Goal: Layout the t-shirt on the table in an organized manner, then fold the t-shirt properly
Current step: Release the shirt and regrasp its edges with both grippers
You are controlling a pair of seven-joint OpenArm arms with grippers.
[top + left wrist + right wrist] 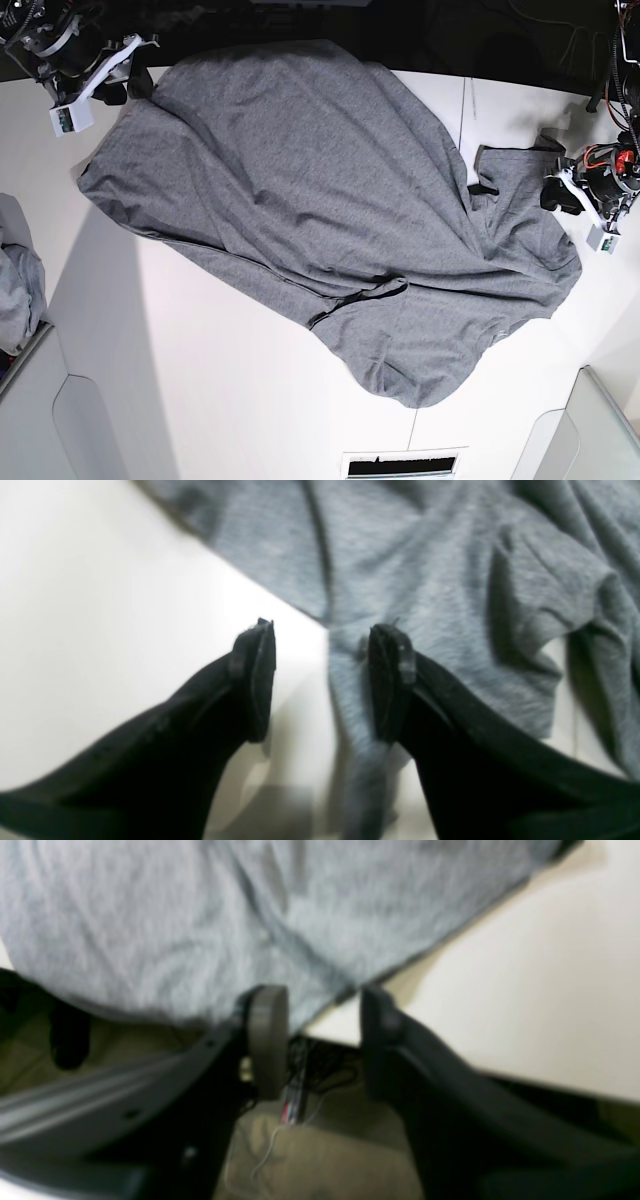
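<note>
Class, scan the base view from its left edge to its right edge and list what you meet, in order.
Lighter grey garment heap → right gripper → t-shirt → left gripper, all over the white table.

Lighter bluish-grey garment heap (18,290) at one edge; dark floor strip (480,40) along another; tan floor with loose cables (310,1150) below.

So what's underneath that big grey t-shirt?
Under the t-shirt lies the white table, with a thin seam running beneath the cloth. Anything else under it is covered.
</note>
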